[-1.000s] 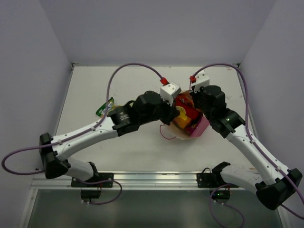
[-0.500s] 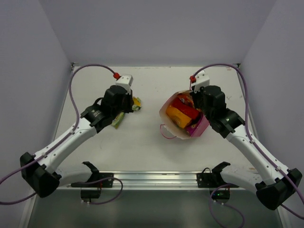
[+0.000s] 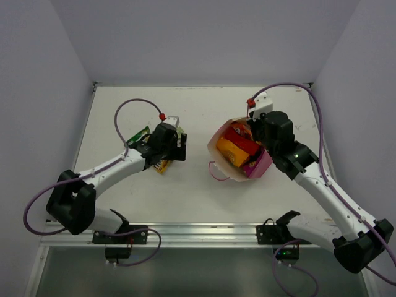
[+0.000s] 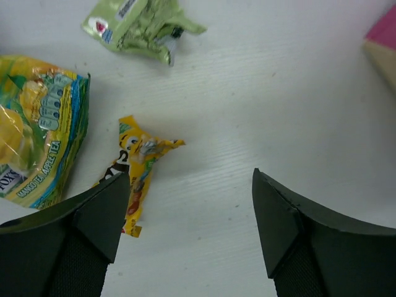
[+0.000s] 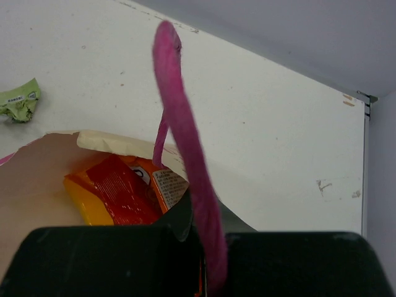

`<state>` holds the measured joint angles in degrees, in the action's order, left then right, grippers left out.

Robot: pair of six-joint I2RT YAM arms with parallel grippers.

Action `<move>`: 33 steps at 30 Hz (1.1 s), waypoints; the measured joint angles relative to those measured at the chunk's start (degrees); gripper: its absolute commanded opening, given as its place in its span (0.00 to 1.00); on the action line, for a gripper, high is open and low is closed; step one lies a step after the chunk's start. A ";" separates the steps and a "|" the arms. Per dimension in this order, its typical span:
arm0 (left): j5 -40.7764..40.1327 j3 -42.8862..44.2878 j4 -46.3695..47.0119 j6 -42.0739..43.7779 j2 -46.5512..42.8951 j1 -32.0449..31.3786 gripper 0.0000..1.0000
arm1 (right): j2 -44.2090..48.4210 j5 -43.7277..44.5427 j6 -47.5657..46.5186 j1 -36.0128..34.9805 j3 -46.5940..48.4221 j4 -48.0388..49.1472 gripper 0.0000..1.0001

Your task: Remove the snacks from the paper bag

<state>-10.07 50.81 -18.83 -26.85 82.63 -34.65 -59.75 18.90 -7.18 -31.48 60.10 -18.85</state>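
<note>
- Top view: the left tool (image 3: 178, 150) was at the mouth of the paper bag (image 3: 262, 163) a second ago. It has since swung away and now sits low over the surface (image 3: 185, 198), well apart from the bag.
  - The yellow bar wrapper (image 3: 163, 166) lies just beside this tool, and the green-yellow packet (image 3: 138, 136) lies a little further off on the same side.
  - The right tool (image 3: 253, 125) has stayed at the bag's far rim. Just in front of it, a red packet (image 3: 242, 141), an orange packet (image 3: 228, 150) and a purple packet (image 3: 252, 166) sit in the open bag.
- Left wrist view: the left tool (image 4: 185, 229) has its fingers spread wide with nothing between them, so it looks as if the wrapper (image 4: 139, 170) has just been let go.
  - The wrapper rests on the surface against the inner side of the left finger, with its lower end hidden behind that finger.
  - The green-yellow packet (image 4: 40, 124) is further out to the tool's left.
  - A crumpled pale green packet (image 4: 145, 25) lies ahead of the tool.
  - A pink corner of the bag (image 4: 383, 43) shows far ahead of the right finger.
- Right wrist view: the right tool (image 5: 210, 260) appears clamped on the bag's pink cord handle (image 5: 185, 142), which rises from between its fingers. This grip seems to keep the mouth open. The red packet (image 5: 124, 192) and the orange ones lie just ahead of the tool and below it.
- Three snacks are now out and at least three remain in the bag. The left tool is empty, so its next job is likely another trip back to the bag's mouth.
</note>
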 measured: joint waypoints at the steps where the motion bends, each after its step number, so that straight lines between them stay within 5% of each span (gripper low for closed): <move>1: 0.68 0.63 0.02 0.00 -1.20 -0.15 0.89 | 0.00 -0.11 -0.02 0.00 0.00 -0.02 0.00; 5: 2.64 6.05 0.83 3.06 -7.26 -3.54 0.91 | 0.04 -0.96 -0.63 0.00 0.00 -0.13 0.00; 11: 8.26 12.04 9.62 19.69 -12.28 -14.78 0.91 | 0.09 -5.20 -2.75 0.04 1.88 -3.15 0.00; 23: 29.29 11.43 16.15 56.87 -10.45 -15.41 0.86 | -1.03 -11.32 -6.03 0.04 5.40 -8.94 0.00; 33: 37.81 14.29 17.81 69.66 -0.48 -16.41 0.75 | -1.05 -13.60 -6.62 0.04 5.88 -9.94 0.00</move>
<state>27.75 65.10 -1.02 42.81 82.15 -51.07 -60.80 5.30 -13.80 -31.44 65.98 -28.80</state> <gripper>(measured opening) 0.773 0.010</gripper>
